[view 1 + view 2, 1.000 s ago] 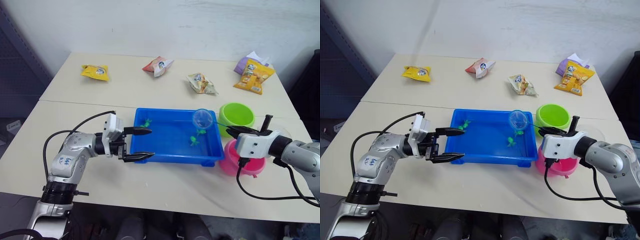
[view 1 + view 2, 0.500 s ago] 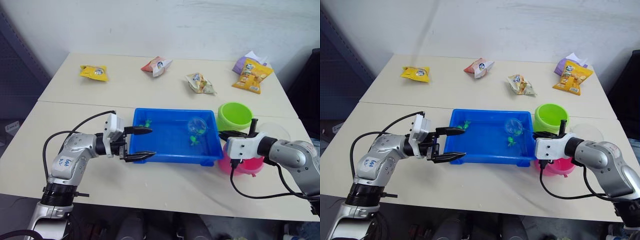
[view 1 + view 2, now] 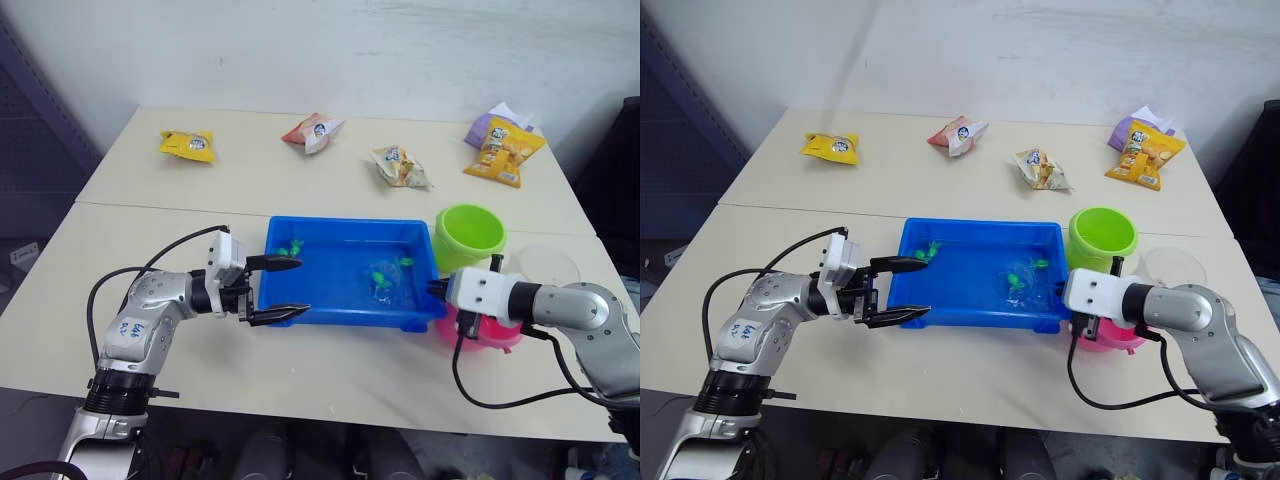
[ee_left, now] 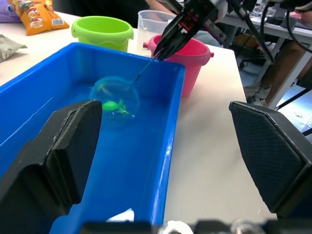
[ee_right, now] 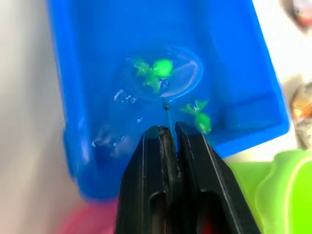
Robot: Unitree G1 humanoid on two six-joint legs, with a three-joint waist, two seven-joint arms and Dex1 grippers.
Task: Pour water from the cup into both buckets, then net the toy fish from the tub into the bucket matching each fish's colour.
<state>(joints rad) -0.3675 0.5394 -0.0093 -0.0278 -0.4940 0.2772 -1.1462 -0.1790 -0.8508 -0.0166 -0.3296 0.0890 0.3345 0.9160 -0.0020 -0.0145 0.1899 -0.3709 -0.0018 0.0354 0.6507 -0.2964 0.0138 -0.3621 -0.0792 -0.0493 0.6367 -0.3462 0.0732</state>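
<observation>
The blue tub [image 3: 342, 312] sits mid-table with water in it. My right gripper [image 3: 438, 289] is at its right end, shut on the thin handle of the net [image 5: 163, 73]. The hoop lies dipped in the water over a green toy fish [image 5: 160, 66], with another green fish [image 5: 200, 118] just beside it. A third green fish [image 3: 292, 247] floats at the tub's far left. My left gripper [image 3: 285, 288] is open, its fingers spread over the tub's left wall. The green bucket [image 3: 470, 235] and the pink bucket [image 3: 485, 333] stand right of the tub, and the clear cup [image 3: 543, 265] stands behind my right arm.
Snack packets lie along the back of the table: a yellow one [image 3: 189, 145], a red-and-white one [image 3: 314, 131], a pale one [image 3: 400, 166], and orange [image 3: 505, 150] and purple [image 3: 490, 124] ones. Black cables hang off both wrists. A seam runs across the table behind the tub.
My right gripper has moved left towards the tub and lowered the net from above the tub down into the water over a green fish. The left gripper has stayed put.
</observation>
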